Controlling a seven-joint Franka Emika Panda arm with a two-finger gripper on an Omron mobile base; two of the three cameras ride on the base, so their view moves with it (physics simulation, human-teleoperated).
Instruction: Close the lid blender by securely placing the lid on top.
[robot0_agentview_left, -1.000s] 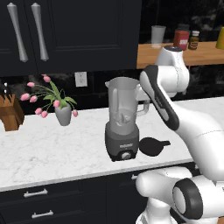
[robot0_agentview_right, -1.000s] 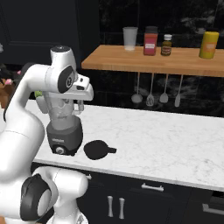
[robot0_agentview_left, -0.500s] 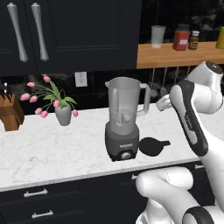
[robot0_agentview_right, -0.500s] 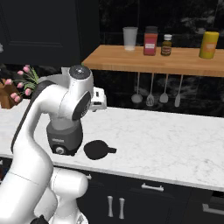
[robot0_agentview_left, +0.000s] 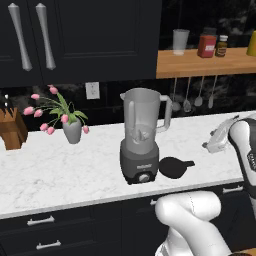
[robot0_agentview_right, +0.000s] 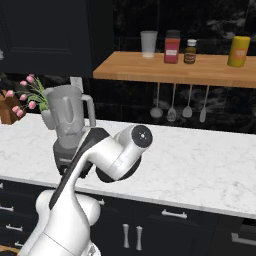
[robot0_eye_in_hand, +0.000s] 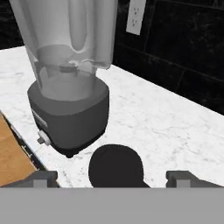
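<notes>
Flat round black lid (robot0_eye_in_hand: 116, 166) lies on the white marble worktop (robot0_eye_in_hand: 166, 127) just beside the tall clear grey-tinted blender (robot0_eye_in_hand: 70, 83), jar top bare, and the tool (robot0_eye_in_hand: 111, 178) sits spread wide, pointing toward the lid from the side, presumably for the pick.

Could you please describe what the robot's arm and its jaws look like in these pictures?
The arm is glossy white with rounded, bulbous segments and dark grey bands and caps at its joints. A link at the left base view's right edge bears small dark lettering. The gripper ends in two small, blocky dark grey fingertips. No cables show.
</notes>
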